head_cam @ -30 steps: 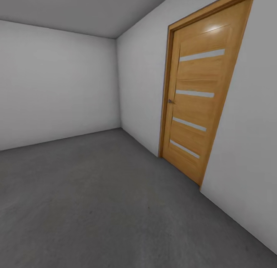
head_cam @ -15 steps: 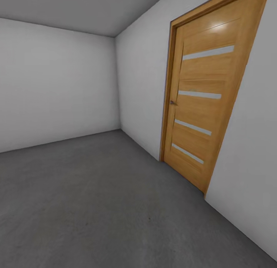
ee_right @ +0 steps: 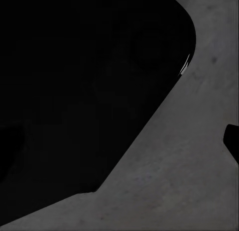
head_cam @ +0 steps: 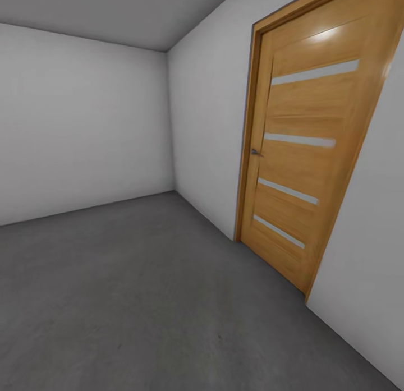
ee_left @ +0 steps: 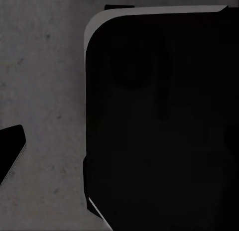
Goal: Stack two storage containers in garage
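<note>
The two storage containers are out of view, and so is the living room. I am in the garage, where the dark grey concrete floor (head_cam: 140, 290) stretches ahead between plain white walls. In the left wrist view, one dark fingertip (ee_left: 11, 154) of my left gripper (ee_left: 119, 151) juts in at the picture's edge, wide apart from the middle, with nothing held. In the right wrist view, my right gripper (ee_right: 122, 146) shows a dark fingertip (ee_right: 232, 141) at the edge, also holding nothing. Both wrist cameras look down on the floor (ee_left: 45, 91) and on my own black base (ee_right: 74, 91).
A closed wooden door (head_cam: 306, 155) with pale horizontal strips and a small handle (head_cam: 256, 152) stands in the white wall (head_cam: 207, 116) on the right. A second white wall (head_cam: 78, 122) closes the far end. The two walls meet at a corner ahead.
The whole head view has shifted: the door now looks larger and sits further right, so the camera has moved forward. Nothing else has changed.
</note>
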Tool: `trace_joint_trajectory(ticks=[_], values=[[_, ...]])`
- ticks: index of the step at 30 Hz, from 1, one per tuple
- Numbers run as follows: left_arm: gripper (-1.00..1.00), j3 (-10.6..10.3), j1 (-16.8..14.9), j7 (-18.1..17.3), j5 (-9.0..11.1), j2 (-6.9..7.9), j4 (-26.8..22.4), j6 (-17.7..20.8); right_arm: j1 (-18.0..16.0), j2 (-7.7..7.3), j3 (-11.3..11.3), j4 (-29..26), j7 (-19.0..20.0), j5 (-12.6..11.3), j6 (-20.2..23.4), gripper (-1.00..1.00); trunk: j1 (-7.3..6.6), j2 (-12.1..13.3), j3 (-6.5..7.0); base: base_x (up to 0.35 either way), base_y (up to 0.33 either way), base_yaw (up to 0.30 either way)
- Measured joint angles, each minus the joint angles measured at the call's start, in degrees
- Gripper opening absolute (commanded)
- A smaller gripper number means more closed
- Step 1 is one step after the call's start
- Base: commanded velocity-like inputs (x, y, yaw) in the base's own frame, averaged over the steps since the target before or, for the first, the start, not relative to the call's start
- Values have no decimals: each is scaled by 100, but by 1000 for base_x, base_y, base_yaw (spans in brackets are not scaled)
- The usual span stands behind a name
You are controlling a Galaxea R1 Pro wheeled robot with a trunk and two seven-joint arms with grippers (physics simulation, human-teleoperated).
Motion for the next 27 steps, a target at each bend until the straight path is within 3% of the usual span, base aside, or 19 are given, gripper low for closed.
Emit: trace_joint_trajectory(ticks=[27], values=[[100,1,0,0,0,0,0,0,0,0,0,0,0,-5,0,100,0,0,0,324,0,0]])
